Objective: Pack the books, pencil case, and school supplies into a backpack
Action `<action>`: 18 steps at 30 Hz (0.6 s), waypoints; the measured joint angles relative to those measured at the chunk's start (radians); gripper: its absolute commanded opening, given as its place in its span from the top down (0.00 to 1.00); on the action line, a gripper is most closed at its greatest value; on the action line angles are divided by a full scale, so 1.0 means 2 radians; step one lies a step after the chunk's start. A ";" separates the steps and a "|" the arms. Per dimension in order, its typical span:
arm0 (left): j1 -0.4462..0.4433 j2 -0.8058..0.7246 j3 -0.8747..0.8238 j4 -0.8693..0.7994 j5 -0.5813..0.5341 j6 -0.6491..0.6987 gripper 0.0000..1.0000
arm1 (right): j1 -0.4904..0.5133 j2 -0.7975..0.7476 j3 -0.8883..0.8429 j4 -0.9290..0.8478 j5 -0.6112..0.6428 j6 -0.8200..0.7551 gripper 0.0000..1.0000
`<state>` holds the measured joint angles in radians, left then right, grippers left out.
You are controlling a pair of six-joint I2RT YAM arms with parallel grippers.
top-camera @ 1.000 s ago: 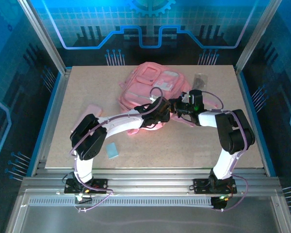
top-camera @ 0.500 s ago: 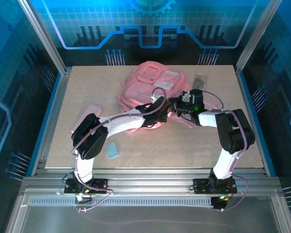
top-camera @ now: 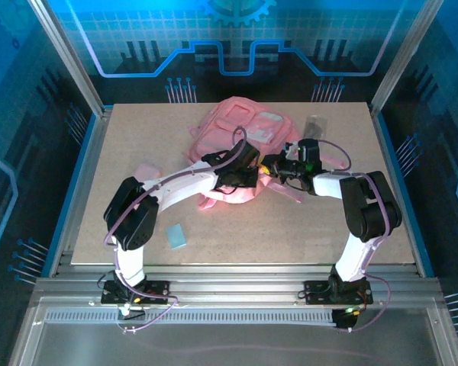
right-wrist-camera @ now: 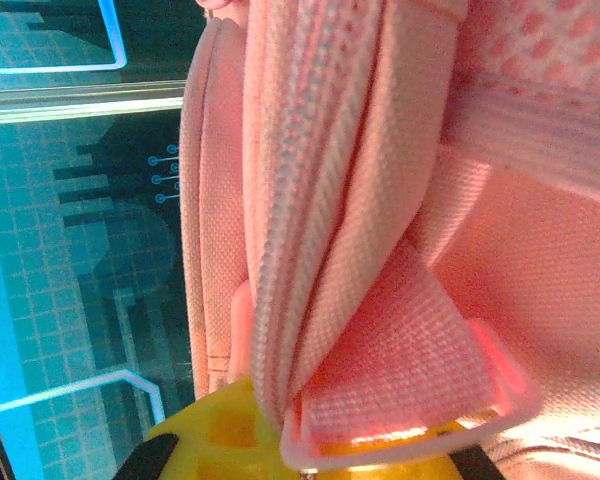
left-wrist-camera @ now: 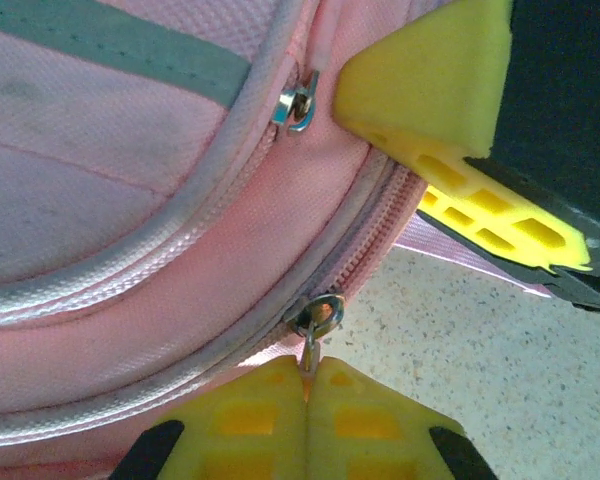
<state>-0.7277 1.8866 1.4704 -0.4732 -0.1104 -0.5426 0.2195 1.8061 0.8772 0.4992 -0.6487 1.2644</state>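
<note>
On the left of the table (top-camera: 328,229), the pale pink pencil case (top-camera: 143,169) peeks out beside the left arm, with a pale blue rectangle (top-camera: 176,236) nearer the front. The left end effector (left-wrist-camera: 306,385) is pinched closed on a zip pull (left-wrist-camera: 309,352) of the pink backpack (top-camera: 240,130), mid-table towards the back. The right end effector (top-camera: 270,168) clamps the backpack's webbing strap (right-wrist-camera: 400,340). A dark grey packet (top-camera: 314,123) lies beyond.

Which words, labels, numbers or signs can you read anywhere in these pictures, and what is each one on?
No text can be read.
Backpack, whitish patch: too small to tell.
Dark packet: too small to tell.
Back wall: gear emblem, no letters.
</note>
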 measured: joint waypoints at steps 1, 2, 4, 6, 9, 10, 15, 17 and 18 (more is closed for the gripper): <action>0.002 -0.001 0.001 -0.004 0.005 0.002 1.00 | 0.000 0.000 0.001 -0.005 0.000 -0.005 1.00; 0.005 -0.001 0.002 -0.011 0.011 0.006 1.00 | 0.000 0.000 0.002 -0.009 0.000 -0.010 1.00; 0.010 -0.002 0.003 -0.025 0.019 0.019 1.00 | 0.000 0.000 0.006 -0.020 0.001 -0.021 1.00; 0.015 -0.004 0.003 -0.038 0.023 0.038 1.00 | 0.000 0.000 0.010 -0.031 0.001 -0.031 1.00; 0.021 -0.014 -0.009 -0.047 0.020 0.073 1.00 | -0.003 0.000 0.015 -0.041 -0.004 -0.038 1.00; 0.023 -0.019 -0.017 -0.049 0.015 0.083 1.00 | -0.005 0.000 0.016 -0.043 -0.006 -0.039 1.00; 0.064 -0.051 -0.076 -0.061 -0.033 0.118 1.00 | -0.024 0.000 0.025 -0.068 -0.016 -0.053 1.00; 0.092 -0.063 -0.092 -0.057 -0.046 0.124 1.00 | -0.029 0.000 0.031 -0.084 -0.021 -0.064 1.00; 0.104 -0.069 -0.097 -0.055 -0.048 0.127 1.00 | -0.029 0.000 0.036 -0.094 -0.021 -0.070 1.00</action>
<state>-0.5194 1.7493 1.2770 -0.5823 -0.2058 -0.2882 0.1623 1.8061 0.9485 0.3115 -0.6903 1.1236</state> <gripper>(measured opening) 0.052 0.075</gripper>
